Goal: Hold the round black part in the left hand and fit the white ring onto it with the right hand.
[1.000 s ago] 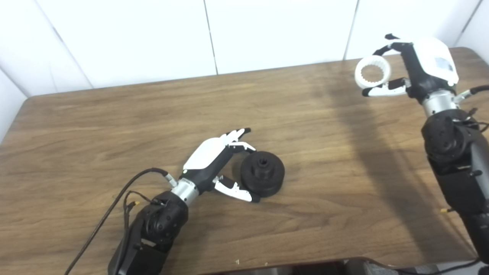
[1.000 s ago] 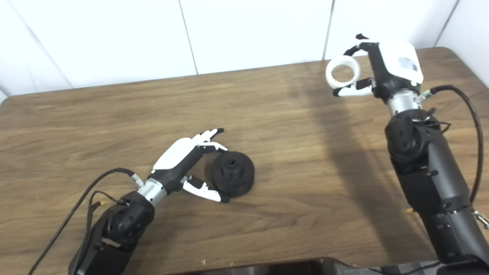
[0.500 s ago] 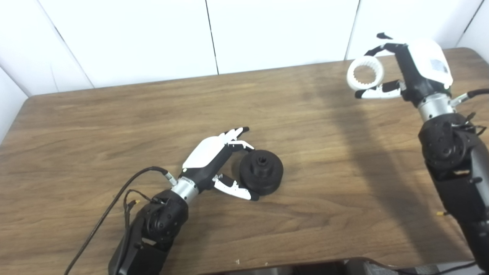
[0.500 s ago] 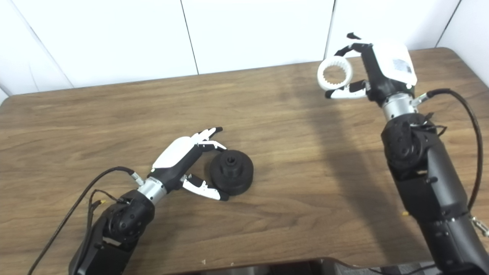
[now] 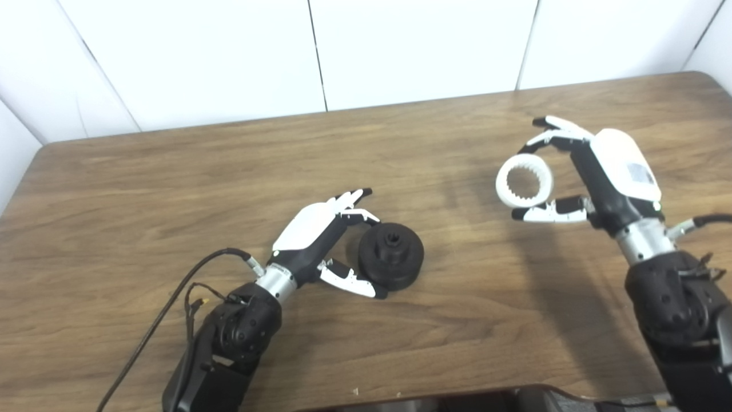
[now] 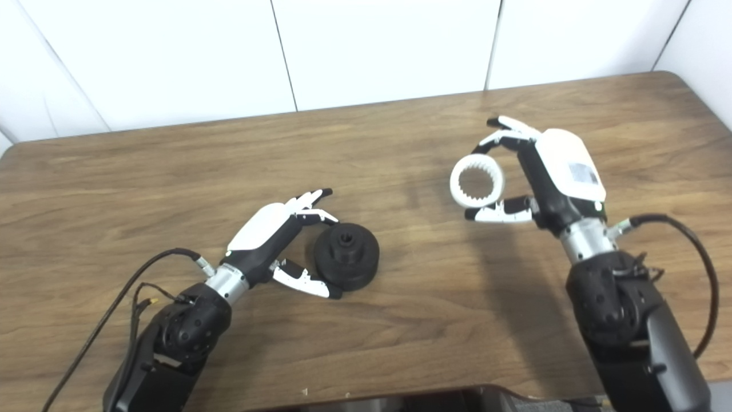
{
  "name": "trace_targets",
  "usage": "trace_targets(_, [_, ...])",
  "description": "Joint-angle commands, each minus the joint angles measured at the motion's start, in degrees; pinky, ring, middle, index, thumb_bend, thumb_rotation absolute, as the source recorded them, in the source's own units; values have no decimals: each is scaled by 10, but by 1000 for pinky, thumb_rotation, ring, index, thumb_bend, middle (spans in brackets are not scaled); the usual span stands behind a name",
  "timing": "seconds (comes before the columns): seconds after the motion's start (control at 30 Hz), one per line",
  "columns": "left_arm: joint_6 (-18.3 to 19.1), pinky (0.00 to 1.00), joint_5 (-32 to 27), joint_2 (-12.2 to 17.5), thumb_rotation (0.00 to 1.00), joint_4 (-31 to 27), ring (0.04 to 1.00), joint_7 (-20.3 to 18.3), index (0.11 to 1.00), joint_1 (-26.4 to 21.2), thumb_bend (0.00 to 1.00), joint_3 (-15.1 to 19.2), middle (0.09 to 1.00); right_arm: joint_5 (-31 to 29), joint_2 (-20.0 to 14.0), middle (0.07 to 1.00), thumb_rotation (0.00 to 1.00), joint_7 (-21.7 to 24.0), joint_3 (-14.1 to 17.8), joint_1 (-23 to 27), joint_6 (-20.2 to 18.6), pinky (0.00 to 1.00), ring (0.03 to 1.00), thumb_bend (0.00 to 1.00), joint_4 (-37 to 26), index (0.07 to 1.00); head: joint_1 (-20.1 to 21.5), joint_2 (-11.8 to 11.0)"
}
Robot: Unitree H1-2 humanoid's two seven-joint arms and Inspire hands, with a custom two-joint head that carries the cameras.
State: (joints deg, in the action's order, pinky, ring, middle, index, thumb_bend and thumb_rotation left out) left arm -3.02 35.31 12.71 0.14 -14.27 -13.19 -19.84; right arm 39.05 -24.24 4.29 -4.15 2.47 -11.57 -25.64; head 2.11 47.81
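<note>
Moved since a second ago: right hand [image 5: 595, 177], lower and nearer the table's middle, carrying the white ring [image 5: 524, 181].

White ring: pinched by its rim between fingertips above and thumb below, clear of the table [image 5: 171, 171], toothed bore left open, likely so it can drop over the hub.

Round black part [image 5: 392, 256]: flat on the table, hub up, well apart from the ring.

Left hand [image 5: 320, 234]: cupped beside the black part, thumb at its near edge, fingers spread over its far side; grip closed, part not lifted.
</note>
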Motion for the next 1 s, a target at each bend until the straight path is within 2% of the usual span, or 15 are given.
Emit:
trace_targets(0.0, [-11,1000,-3,3,347,-18,1000,11,630,-26,921,7,1000,2,5,852,153,3,5,1,15,691,801,521,-42,493,1,0])
trace_targets(0.1, [-12,1000,-1,3,349,-17,1000,12,630,-27,920,7,1000,1,12,855,152,9,1,-12,21,743,809,521,-54,493,2,0])
trace_targets(0.47, [-7,1000,1,0,351,-20,1000,9,632,-27,918,4,1000,11,40,857,153,38,-25,-16,33,815,819,520,-72,494,-3,1])
trace_targets(0.97, [-4,1000,4,-5,347,-19,1000,10,637,-27,922,1,1000,17,87,863,158,71,-71,6,43,874,840,518,-77,495,-6,3])
